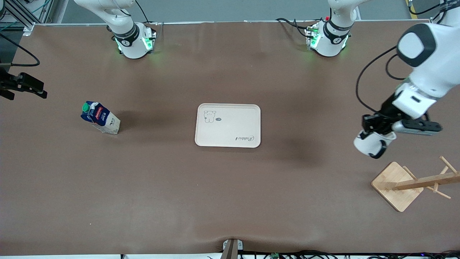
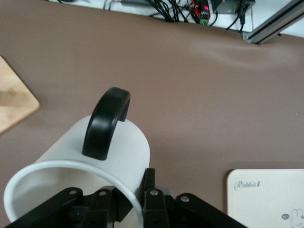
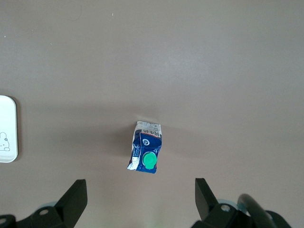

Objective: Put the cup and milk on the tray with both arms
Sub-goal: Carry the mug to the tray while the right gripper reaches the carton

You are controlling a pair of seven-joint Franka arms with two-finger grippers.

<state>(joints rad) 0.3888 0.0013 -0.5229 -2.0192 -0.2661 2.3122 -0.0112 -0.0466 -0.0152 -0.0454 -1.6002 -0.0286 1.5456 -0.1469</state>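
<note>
The white cup (image 1: 370,144) with a black loop handle (image 2: 105,122) hangs tilted in the air, and my left gripper (image 1: 374,126) is shut on its rim (image 2: 137,190). It is over bare table at the left arm's end, beside the wooden rack. The milk (image 1: 100,118) stands upright on the table toward the right arm's end, its green cap on top (image 3: 146,152). My right gripper (image 1: 27,86) hovers high near that end, open and holding nothing (image 3: 139,190), with the carton below it. The cream tray (image 1: 228,126) lies bare at mid-table.
A wooden rack (image 1: 397,185) with slanted pegs stands at the left arm's end, nearer the front camera than the held cup; its base corner (image 2: 12,102) shows in the left wrist view. Cables run along the table's edges.
</note>
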